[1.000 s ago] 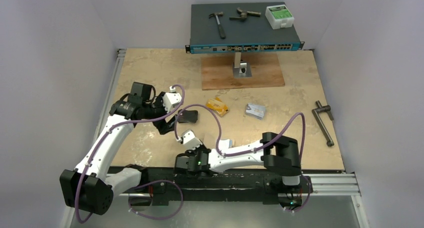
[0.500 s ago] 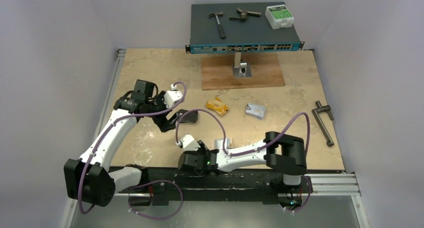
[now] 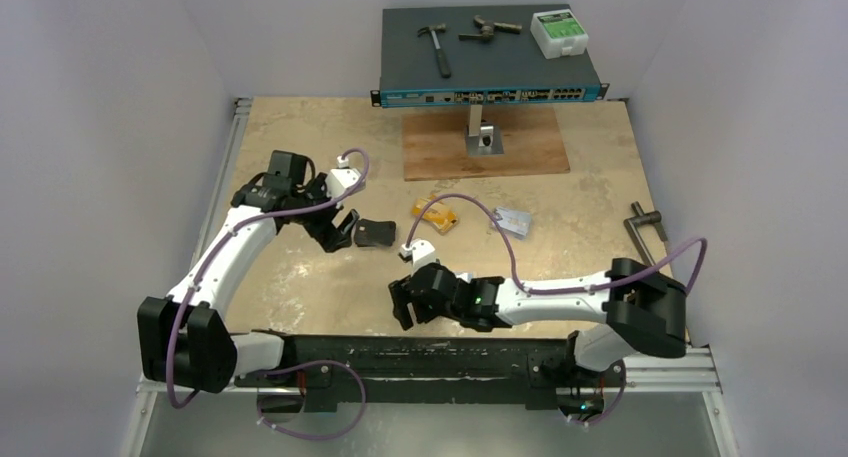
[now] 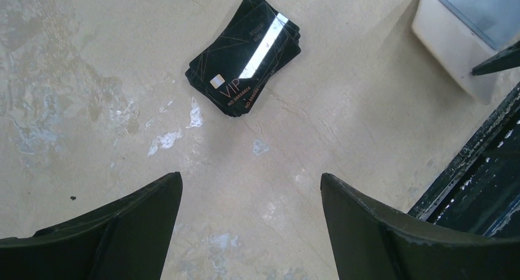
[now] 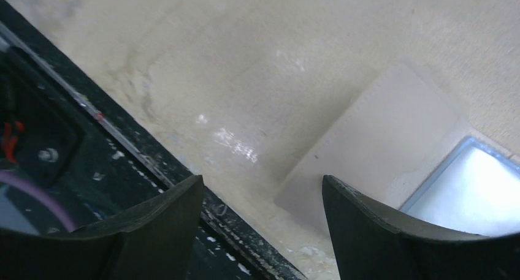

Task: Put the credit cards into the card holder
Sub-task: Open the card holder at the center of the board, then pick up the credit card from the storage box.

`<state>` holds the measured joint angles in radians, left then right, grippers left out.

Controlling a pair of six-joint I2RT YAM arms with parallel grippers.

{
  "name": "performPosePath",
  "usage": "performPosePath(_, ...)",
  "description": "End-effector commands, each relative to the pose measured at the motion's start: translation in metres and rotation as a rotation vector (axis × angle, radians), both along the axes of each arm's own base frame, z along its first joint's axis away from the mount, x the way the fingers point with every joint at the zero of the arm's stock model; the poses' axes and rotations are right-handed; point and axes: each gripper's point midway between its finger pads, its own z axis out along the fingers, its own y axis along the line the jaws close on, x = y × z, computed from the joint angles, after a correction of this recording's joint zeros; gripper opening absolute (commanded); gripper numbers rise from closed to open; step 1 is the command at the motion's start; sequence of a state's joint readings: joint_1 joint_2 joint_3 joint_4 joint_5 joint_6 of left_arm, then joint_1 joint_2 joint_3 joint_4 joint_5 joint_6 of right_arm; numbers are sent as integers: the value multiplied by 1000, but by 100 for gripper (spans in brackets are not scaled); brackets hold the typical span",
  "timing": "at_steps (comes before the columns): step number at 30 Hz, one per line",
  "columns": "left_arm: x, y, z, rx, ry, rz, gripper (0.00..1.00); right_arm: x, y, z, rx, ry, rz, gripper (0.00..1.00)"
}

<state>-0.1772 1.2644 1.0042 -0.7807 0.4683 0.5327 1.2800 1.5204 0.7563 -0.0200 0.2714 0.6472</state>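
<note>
Orange-gold credit cards and silvery blue-grey credit cards lie in two small piles mid-table. A stack of black cards printed VIP lies just ahead of my left gripper, which hangs open and empty above bare table. The pale card holder lies open near the front rail with a light-blue pocket showing; in the top view my right wrist covers it. My right gripper is open and empty over the table's near edge, its right finger above the holder's flap.
A black rail runs along the near edge. A wooden board and a network switch carrying a hammer and small tools stand at the back. A metal handle tool lies at the right.
My right gripper has opened and its arm has swung rightward, the wrist now lying over the card holder. The left gripper has drifted slightly away from the near edge, staying open.
</note>
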Motion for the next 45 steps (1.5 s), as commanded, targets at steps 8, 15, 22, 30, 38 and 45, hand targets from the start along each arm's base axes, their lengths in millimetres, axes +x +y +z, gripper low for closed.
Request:
performPosePath(8,25,-5,5,-31,-51,51,82,71,11,97,219,-95,-92,72)
performPosePath(15,46,-4,-12,9,-112,20,82,138,16,72,235,-45,-171,71)
performPosePath(22,70,-3,-26,87,-182,-37,81,166,34,32,254,33,-212,73)
performPosePath(30,84,-2,-31,136,-256,-69,80,180,47,17,320,78,-283,76)
performPosePath(38,74,-6,-25,102,-284,-86,83,197,41,-12,221,86,-390,73)
performPosePath(45,59,-9,-21,70,-280,-108,86,202,32,-28,108,81,-469,65)
